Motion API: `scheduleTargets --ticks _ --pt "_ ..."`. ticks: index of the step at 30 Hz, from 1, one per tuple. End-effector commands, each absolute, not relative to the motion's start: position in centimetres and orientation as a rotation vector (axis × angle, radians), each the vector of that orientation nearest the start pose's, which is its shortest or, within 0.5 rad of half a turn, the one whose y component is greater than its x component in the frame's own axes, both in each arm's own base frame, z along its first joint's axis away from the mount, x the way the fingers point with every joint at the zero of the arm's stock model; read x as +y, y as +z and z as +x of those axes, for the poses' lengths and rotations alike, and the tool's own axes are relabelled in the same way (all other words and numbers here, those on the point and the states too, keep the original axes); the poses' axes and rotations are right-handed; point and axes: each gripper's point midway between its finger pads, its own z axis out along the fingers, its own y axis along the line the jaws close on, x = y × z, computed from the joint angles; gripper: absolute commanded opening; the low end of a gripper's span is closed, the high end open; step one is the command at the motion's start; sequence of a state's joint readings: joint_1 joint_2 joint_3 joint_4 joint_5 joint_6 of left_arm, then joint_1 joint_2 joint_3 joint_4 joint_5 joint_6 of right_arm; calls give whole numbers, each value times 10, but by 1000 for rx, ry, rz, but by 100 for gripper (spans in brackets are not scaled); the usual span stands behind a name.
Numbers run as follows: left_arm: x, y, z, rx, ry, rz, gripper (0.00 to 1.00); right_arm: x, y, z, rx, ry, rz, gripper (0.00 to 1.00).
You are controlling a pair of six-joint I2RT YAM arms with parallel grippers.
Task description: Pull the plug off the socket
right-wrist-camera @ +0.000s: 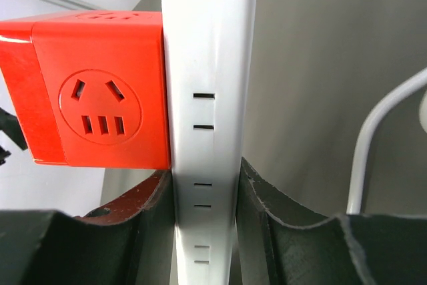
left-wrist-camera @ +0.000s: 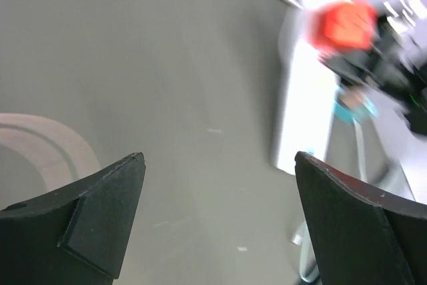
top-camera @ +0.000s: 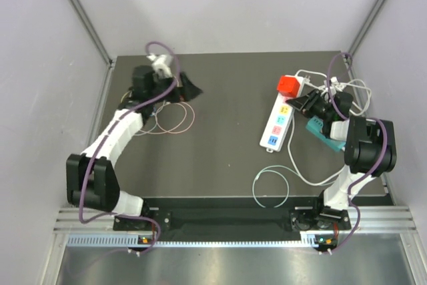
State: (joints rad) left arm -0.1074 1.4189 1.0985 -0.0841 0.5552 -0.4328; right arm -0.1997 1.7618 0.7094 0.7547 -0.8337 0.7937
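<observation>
The red cube plug (top-camera: pixel 289 85) sits in the far end of the white socket strip (top-camera: pixel 277 125), which is held up over the dark table at the right. My right gripper (top-camera: pixel 305 103) is shut on the strip just below the plug. In the right wrist view its fingers (right-wrist-camera: pixel 150 221) press both long sides of the strip (right-wrist-camera: pixel 207 65), with the plug (right-wrist-camera: pixel 100 91) just beyond the left finger. My left gripper (top-camera: pixel 189 87) hovers open and empty at the back left, well apart from the strip. In the left wrist view the plug (left-wrist-camera: pixel 343 23) and strip (left-wrist-camera: pixel 303 98) show blurred ahead of the left gripper (left-wrist-camera: pixel 219 159).
Thin looped wires (top-camera: pixel 168 121) lie beside the left arm. A white cable (top-camera: pixel 283 175) curls from the strip toward the front edge, and more cable (top-camera: pixel 347 88) bunches at the back right. A teal object (top-camera: pixel 323 134) sits under the right wrist. Grey walls close both sides.
</observation>
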Motion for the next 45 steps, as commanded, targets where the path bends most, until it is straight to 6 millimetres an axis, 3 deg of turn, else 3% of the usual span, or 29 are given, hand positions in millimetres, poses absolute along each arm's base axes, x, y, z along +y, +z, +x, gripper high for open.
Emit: scheduleTargets --ticks 1,2,3,6,8,9,10,11,12,14,18,23,24,25,26,28,37,41,45 --pt "-235 241 385 1948 -1058 226 99 79 158 433 1808 1121 91 0" --pt "-261 241 379 1944 -1077 247 99 81 154 432 1835 1120 92 0" --pt "-275 248 381 1910 -1098 241 99 87 153 431 1850 1119 74 0" --pt "-325 229 388 1964 -1190 148 99 96 157 433 1865 1079 -4 0" --pt "-358 240 388 1931 -1216 166 99 101 154 431 1886 1081 -12 0" --pt "-372 227 391 1952 -1217 172 99 105 155 432 1887 1078 -33 0" --pt "-386 242 395 1908 -1228 185 99 108 154 431 1893 1081 -40 0" --pt "-402 243 392 1901 -1222 199 99 110 153 431 1898 1083 -47 0" --pt "-412 227 397 1930 -1198 202 99 113 153 430 1904 1082 -60 0" --pt "-426 235 405 1918 -1163 197 99 118 152 430 1912 1082 -74 0" --pt "-436 228 418 1914 -1107 169 99 127 153 428 1921 1067 -118 0" --pt "-448 228 420 1916 -1075 174 99 137 154 426 1930 1061 -153 0" --pt "-445 217 421 1958 -1030 173 99 137 155 426 1927 1057 -158 0" --pt "-446 222 425 1949 -996 159 99 137 156 426 1926 1055 -158 0" --pt "-444 217 426 1971 -964 151 99 149 157 422 1927 1074 -189 0" --pt "-435 207 431 2016 -887 115 99 149 160 422 1919 1071 -193 0" --pt "-413 207 426 2067 -767 111 99 149 166 421 1902 1067 -203 0" --pt "-419 200 424 2094 -800 105 99 150 166 420 1901 1070 -205 0" --pt "-438 199 419 2088 -940 99 99 150 168 420 1896 1075 -209 0"
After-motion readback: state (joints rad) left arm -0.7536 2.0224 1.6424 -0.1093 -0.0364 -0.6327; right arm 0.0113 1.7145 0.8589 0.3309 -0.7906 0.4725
